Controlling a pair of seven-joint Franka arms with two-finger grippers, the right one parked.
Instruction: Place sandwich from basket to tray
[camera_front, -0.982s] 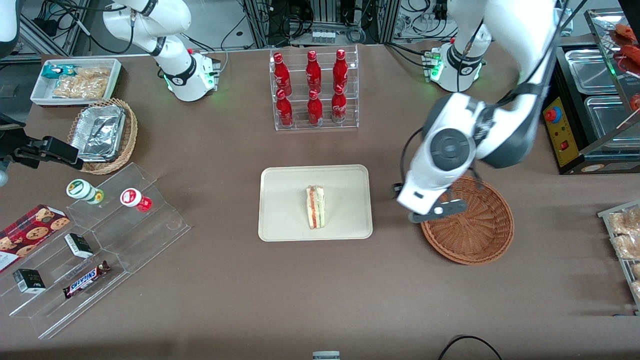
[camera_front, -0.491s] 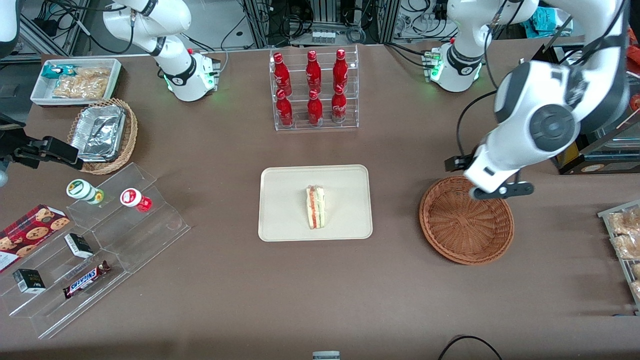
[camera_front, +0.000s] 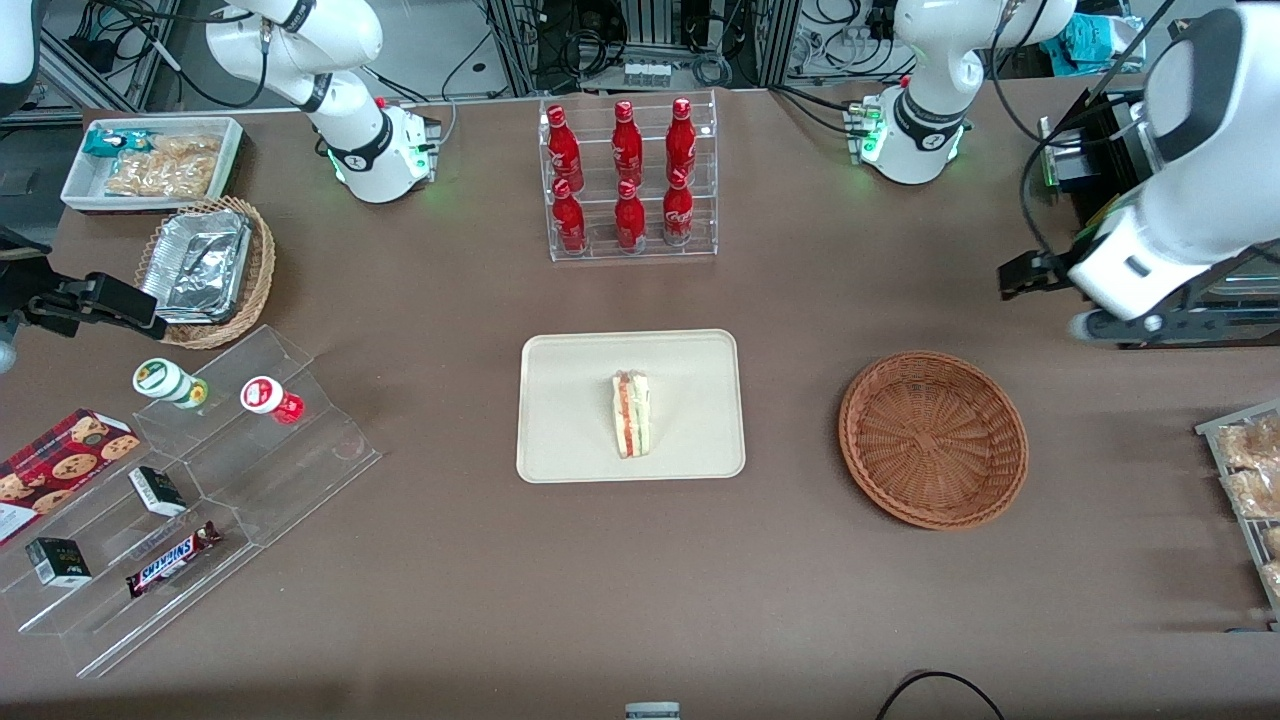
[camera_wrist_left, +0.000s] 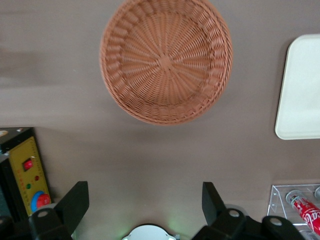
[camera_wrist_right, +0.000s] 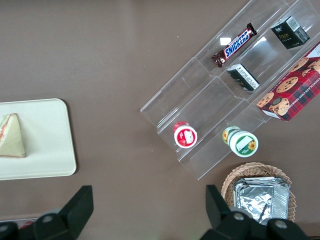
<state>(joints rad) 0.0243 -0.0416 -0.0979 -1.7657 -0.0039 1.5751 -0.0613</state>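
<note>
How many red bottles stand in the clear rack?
6 red bottles: three on the upper row, three on the lower. None seems hidden. The gripper hangs open above the table.

Empty basket on brown table, tray beside it, gripper with fingers spread above.

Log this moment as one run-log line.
sandwich: on tray | basket: holds nothing | gripper: open, holding nothing, raised above table beside basket

The sandwich is white with red and green stripes, on a cream tray. The basket is reddish-brown weave. The tool has black fingers, above the brown worktop.
</note>
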